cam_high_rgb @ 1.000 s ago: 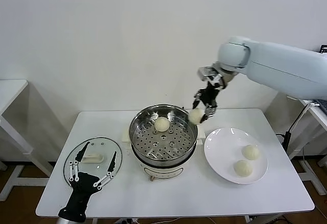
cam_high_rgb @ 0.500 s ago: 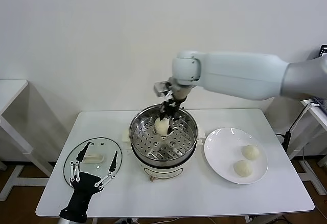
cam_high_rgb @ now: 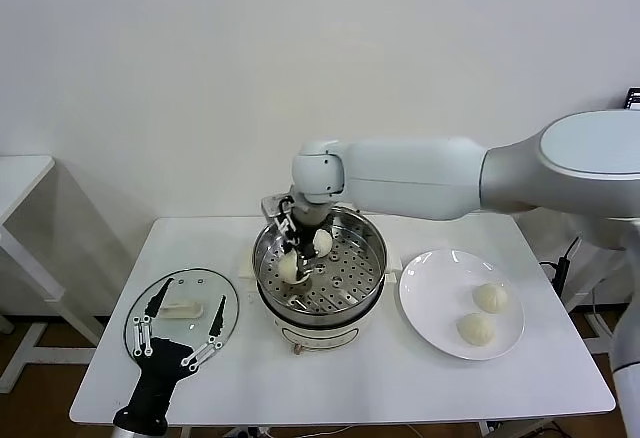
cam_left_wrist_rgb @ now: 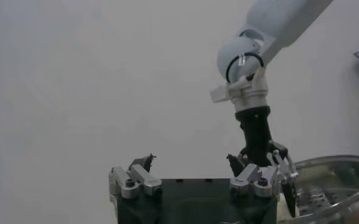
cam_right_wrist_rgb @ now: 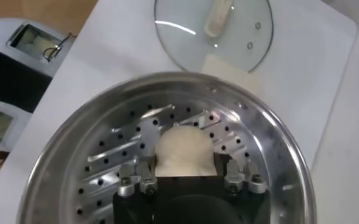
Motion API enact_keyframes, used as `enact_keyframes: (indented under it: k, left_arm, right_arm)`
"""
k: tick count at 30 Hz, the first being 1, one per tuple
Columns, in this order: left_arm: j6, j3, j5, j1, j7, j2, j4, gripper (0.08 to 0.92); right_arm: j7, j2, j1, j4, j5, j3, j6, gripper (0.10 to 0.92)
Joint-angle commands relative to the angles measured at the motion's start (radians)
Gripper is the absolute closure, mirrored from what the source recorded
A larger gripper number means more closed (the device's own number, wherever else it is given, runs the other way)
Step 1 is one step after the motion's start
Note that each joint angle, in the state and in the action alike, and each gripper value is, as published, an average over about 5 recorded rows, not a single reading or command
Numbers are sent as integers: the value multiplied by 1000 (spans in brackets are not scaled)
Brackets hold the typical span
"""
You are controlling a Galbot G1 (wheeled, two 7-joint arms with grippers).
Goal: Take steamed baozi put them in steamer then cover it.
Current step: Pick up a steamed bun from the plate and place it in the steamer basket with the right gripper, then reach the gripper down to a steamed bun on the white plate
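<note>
Baozi [cam_high_rgb: 289,267] number two's clamped in your right end effector [cam_high_rgb: 291,261] over the steamer [cam_high_rgb: 320,268], two left on the plate [cam_high_rgb: 440,303], left end effector [cam_high_rgb: 180,333] spread open

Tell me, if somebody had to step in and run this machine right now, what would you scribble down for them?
Right gripper: inside the steamer, shut on a baozi just above the perforated tray; not let go yet.
Left gripper: open, hovering over the glass lid, which lies flat on the table to the steamer's left.
Done: one baozi already sits in the steamer.
Left: release the held one, move the two baozi on the white plate into the steamer, then put the lid on.
</note>
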Motion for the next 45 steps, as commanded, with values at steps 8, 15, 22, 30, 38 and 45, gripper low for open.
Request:
enact_keyframes:
  k: [8,15,22,30,38,45]
  left_arm:
    - [1,-7,-6,-15,-10,1,21,177]
    - [3,-10,-7,-18,-12,1,21,177]
    - [1,-8,-4,-17,-11,3,19,177]
    - [-3,-1,5,-19,-11,10,22,177]
    - [-12,-5,20,3,-19,4,16,177]
    - [-27,-12,26,18,-21,-6,26,177]
  right_arm:
    - [52,6,-26,15,-9,4,-25,232]
    - [-69,-163,69,113,-113,82,28,203]
    - [-204,-500,179,218,-210,128,128,203]
    - [-309,-769,114,158,-311,63,240,203]
    - [-290,-800,-177,49,-411,131,268,203]
    - [-284,-768,-317,-21,-457,196,267,203]
